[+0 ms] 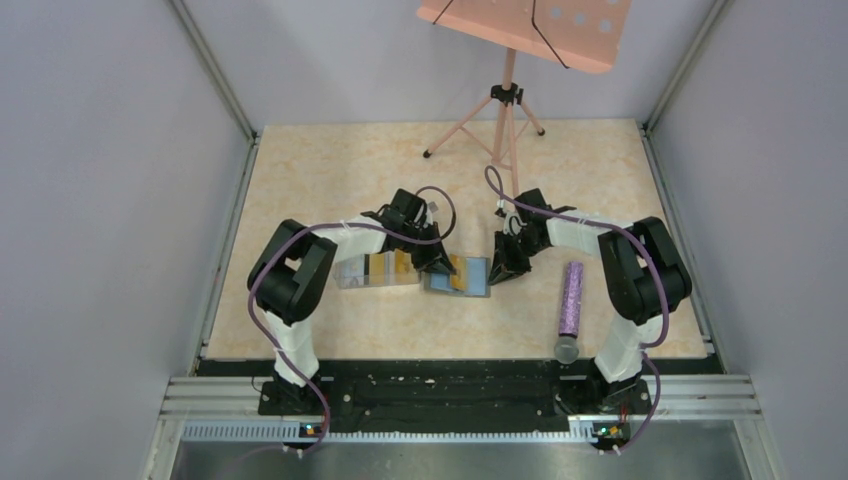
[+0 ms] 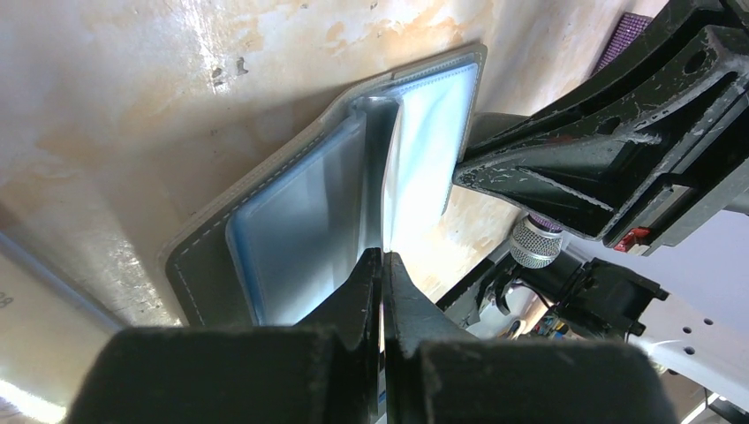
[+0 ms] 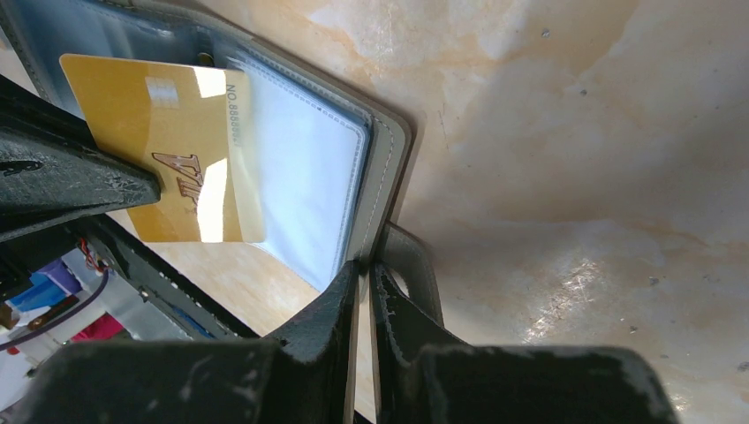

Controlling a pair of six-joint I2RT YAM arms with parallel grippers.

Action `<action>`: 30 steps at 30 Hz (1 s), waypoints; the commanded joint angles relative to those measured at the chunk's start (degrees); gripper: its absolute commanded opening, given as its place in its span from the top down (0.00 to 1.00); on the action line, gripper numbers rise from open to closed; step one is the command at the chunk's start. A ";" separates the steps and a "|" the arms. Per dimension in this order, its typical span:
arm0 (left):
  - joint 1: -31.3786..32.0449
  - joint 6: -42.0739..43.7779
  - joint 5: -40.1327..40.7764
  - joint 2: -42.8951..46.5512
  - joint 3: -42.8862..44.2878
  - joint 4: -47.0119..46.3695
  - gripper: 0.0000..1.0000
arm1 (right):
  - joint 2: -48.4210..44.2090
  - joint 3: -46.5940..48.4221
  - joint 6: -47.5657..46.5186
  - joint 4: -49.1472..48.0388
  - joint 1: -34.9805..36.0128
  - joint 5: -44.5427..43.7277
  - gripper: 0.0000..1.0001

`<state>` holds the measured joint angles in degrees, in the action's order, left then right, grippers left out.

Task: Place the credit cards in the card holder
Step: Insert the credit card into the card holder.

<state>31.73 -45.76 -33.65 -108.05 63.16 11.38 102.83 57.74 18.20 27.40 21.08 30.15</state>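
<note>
Plainly legible on the gold card [image 3: 177, 150] are "NO.8888", the later digits lost in glare, and a slanted "VIP" below it. The left gripper [image 2: 382, 261] has its jaws pressed together on this card, which lies over the card holder [image 3: 389, 168], one end under a clear sleeve. The holder lies open on the table [image 1: 330, 170] between the two arms, its sleeves upward. The right gripper [image 3: 364, 274] pinches the holder's grey stitched edge, jaws nearly together. Left of the holder, a clear box [image 1: 372, 270] keeps more credit cards [image 1: 385, 265], orange and yellow, their print unreadable. A purple microphone [image 1: 571, 300] lies to the right.
</note>
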 commanded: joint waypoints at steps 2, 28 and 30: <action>1.08 2.94 1.96 -2.13 1.94 3.33 1.00 | 0.01 -0.30 0.21 -1.92 -0.49 1.58 0.92; 2.37 1.42 -0.17 0.21 -1.02 2.69 1.00 | 0.01 -0.78 0.50 -2.72 -0.47 2.34 0.93; 2.53 1.30 0.40 -0.08 -0.91 2.85 1.00 | -0.03 -0.91 0.45 -2.73 -0.44 2.28 0.93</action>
<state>32.80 -44.84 -33.56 -108.27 63.31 12.67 102.83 57.17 18.22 27.14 20.82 31.09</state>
